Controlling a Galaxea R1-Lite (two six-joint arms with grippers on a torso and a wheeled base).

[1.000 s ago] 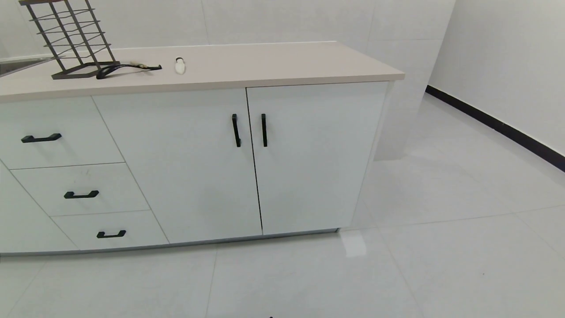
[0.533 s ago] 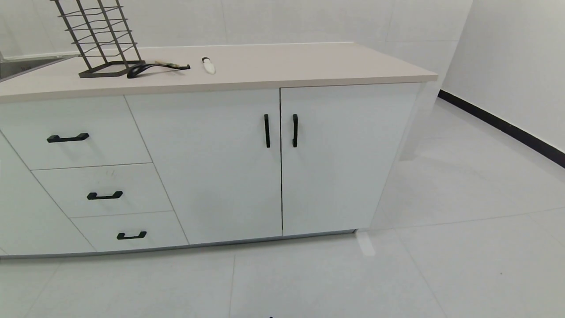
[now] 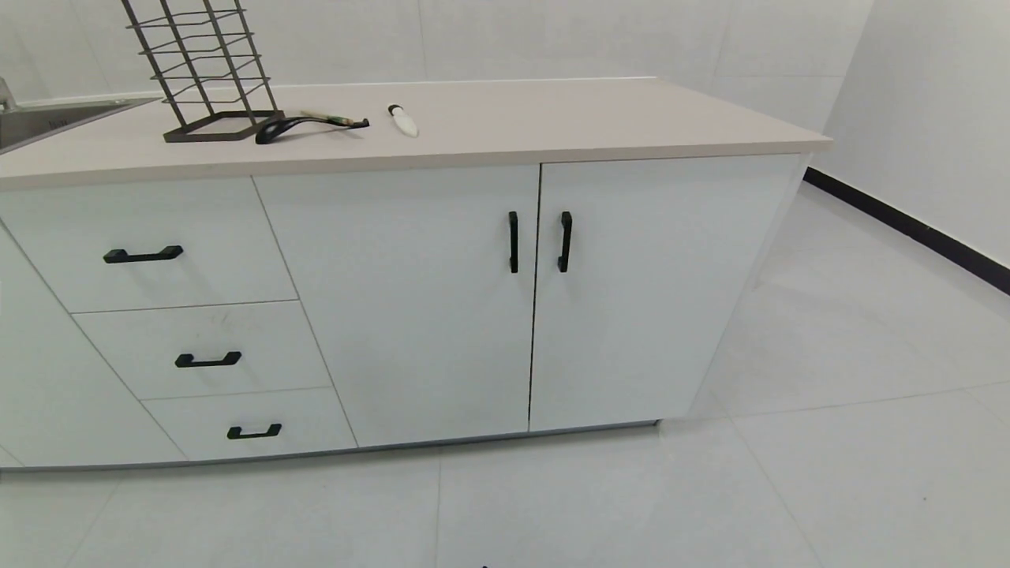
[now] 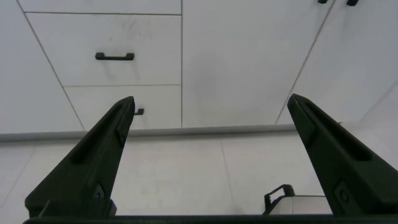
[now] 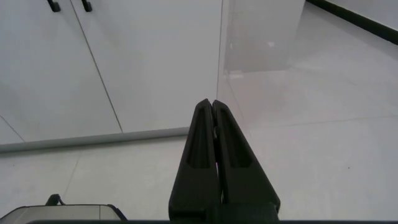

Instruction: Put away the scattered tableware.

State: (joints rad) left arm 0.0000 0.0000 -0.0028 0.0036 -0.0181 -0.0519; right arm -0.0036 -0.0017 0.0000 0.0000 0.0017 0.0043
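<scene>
My left claw [image 4: 211,99] is spread, my right claw [image 5: 212,103] pressed together; both hang low, facing the cupboard. A black ladle [image 3: 286,127] and a white-handled utensil [image 3: 403,120] lie on the worktop [image 3: 568,118], beside a wire rack [image 3: 207,71]. I should roll closer, squarely, then lift an arm. No writing is legible.

The counter [image 3: 552,118] is beige, the doors [image 3: 410,300] white, the handles [image 3: 514,241] black. In the upper left of the head view, the wire rack [image 3: 207,71] is a dark grey grid, the ladle [image 3: 272,132] is black and the small utensil [image 3: 404,121] is white with a black tip. The floor [image 3: 710,489] is pale grey tile. The left gripper [image 4: 211,99] and right gripper [image 5: 212,104] are black.
</scene>
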